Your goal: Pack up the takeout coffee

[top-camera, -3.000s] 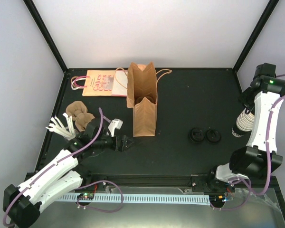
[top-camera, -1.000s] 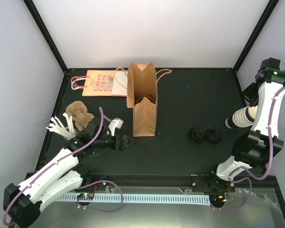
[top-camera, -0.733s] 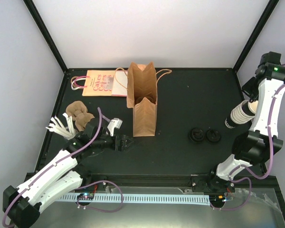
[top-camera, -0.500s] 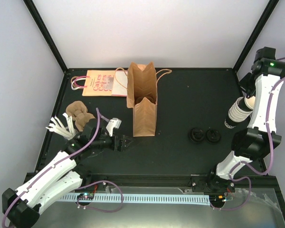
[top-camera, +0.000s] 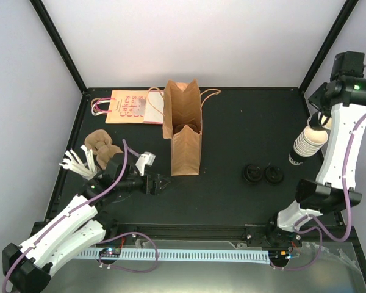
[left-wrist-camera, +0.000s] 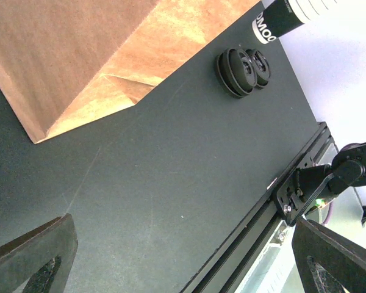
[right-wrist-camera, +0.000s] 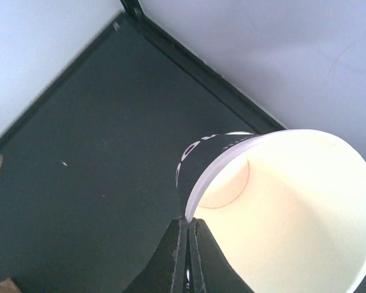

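Cup (right-wrist-camera: 293, 213), lidless and cream inside, is held above a nested stack (top-camera: 306, 145) near the right edge of the table (top-camera: 244, 122), toward the far right corner. The right gripper (right-wrist-camera: 187, 244) is clenched on this cup's rim, one finger inside the mouth and one outside. The stack leans, its black printed base pointing toward the near left; whether that base touches the table cannot be told. No lid is on the cup. Two black lids (top-camera: 254, 174) lie side by side, touching, between the stack and the brown bag (top-camera: 184, 146), which sits left of the table's middle. The left gripper (top-camera: 163, 183) hangs low just beside the bag's near left corner, fingers (left-wrist-camera: 30, 256) spread wide with nothing between them. Behind the left arm, by the left edge, lie pulp trays (top-camera: 102, 143) and white sticks (top-camera: 76, 162). A flat printed bag (top-camera: 128, 107) lies near the far left corner
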Controlling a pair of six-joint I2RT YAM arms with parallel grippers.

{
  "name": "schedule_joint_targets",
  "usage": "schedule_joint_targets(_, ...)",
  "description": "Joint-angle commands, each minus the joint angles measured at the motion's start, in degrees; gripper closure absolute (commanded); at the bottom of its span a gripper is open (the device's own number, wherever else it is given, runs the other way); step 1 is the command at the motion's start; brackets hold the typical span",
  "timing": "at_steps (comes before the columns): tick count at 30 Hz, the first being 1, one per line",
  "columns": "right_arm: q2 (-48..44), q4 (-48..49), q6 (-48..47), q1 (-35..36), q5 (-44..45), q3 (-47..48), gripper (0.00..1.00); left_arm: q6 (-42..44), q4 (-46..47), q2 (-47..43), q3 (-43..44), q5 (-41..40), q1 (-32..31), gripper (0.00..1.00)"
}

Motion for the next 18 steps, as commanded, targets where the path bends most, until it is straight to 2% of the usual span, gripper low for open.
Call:
schedule_joint_targets(1,-5.57,-0.28,0.34,0.48,2.46,4.46,0.96,0.16,-0.25,-0.78,0.73,0.01,0.28,0.01)
schedule_joint_targets(4,-8.07,0.86,-0.53,1.11,0.87,4.6,0.98,0.2,-0.26,-0.85,0.7,0.07,0.21,0.01)
schedule_joint_targets(8,-14.07,6.04,-3.71,4.32,-6.05,-1.71,0.99,0.21,-0.73,-1.19,1.14,-0.26,0.27,0.01)
schedule_joint_targets(18,-31.0,17.77,-5.17,25.22,-9.11,-32.74,0.99,-0.57,-1.2,-3.76,0.63,-2.09,0.28,0.01)
